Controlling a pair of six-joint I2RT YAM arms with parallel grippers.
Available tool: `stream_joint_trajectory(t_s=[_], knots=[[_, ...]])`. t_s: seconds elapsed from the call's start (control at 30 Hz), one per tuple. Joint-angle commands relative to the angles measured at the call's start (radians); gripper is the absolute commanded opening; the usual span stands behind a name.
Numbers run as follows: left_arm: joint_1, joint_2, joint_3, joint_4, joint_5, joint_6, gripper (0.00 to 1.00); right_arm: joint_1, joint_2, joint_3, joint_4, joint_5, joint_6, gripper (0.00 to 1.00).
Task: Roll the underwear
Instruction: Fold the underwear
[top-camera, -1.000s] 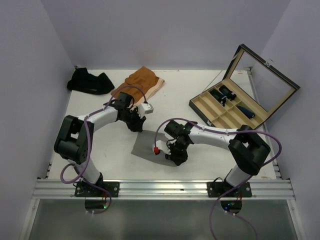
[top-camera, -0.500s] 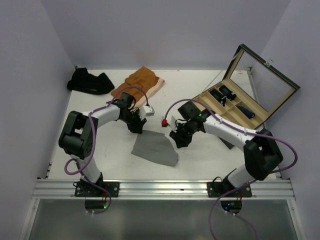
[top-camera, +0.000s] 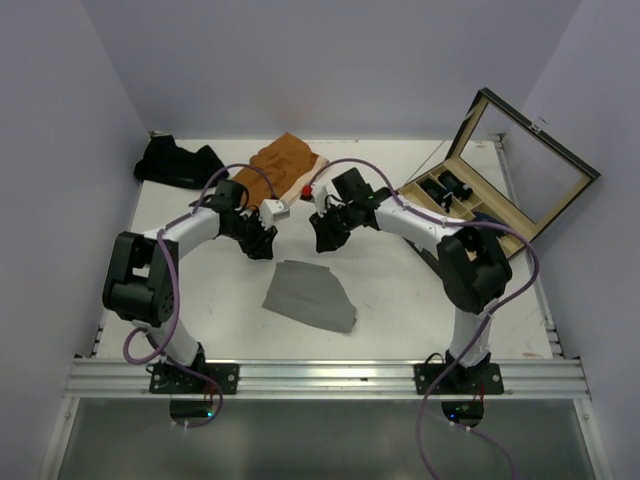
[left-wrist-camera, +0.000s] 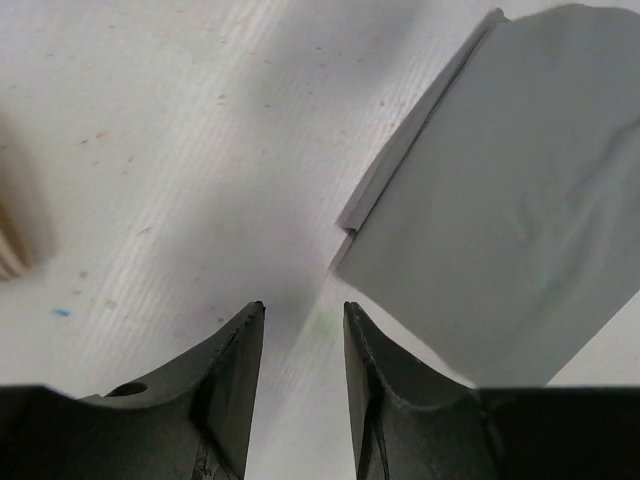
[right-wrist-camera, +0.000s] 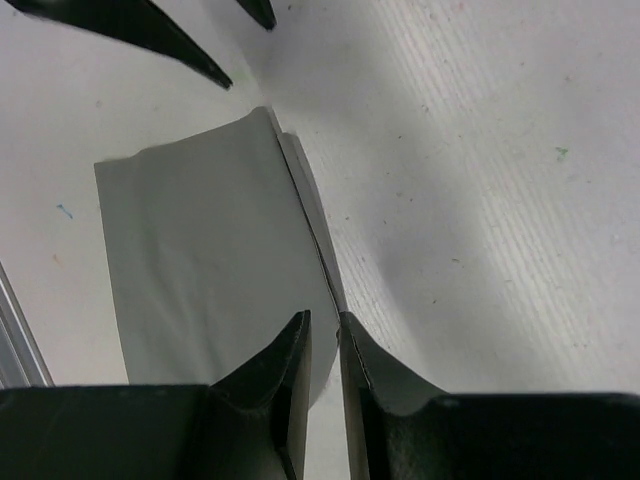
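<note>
White tabletop (top-camera: 400, 290); grey briefs (top-camera: 310, 297) lie flat, five o'clock from spread left jaws, six o'clock from barely parted right jaws, both empty.

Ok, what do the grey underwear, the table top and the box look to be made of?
The grey underwear: thin soft cloth, matt; it lies flat with a folded edge and faint creases. The table top: hard white board, matt, finely ribbed and speckled, perhaps laminate. The box: seemingly wood, dark frame, pale dividers, clear glass-like lid.
</note>
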Motion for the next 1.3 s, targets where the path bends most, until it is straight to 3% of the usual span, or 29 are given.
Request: stream_joint_trajectory(t_s=[0.0, 0.6, 0.7, 0.93, 1.07, 1.27], knots=[[0.038, -0.064, -0.008, 0.035, 0.055, -0.029, 0.42, 0.016, 0.067, 0.047, 0.001, -0.06, -0.007, 0.22], [0.054, -0.072, -0.026, 0.046, 0.055, -0.034, 0.43, 0.042, 0.142, 0.033, -0.076, -0.013, -0.106, 0.31], [0.054, -0.072, -0.028, 0.046, 0.057, -0.034, 0.43, 0.042, 0.142, 0.029, -0.073, -0.008, -0.104, 0.29], [0.054, -0.07, -0.031, 0.049, 0.054, -0.033, 0.44, 0.042, 0.141, 0.03, -0.062, 0.001, -0.106, 0.14], [0.054, -0.075, -0.035, 0.052, 0.054, -0.028, 0.44, 0.036, 0.135, 0.026, -0.051, 0.022, -0.101, 0.25], [0.054, -0.078, -0.046, 0.052, 0.058, -0.025, 0.44, 0.027, 0.127, 0.033, -0.044, 0.033, -0.099, 0.27]])
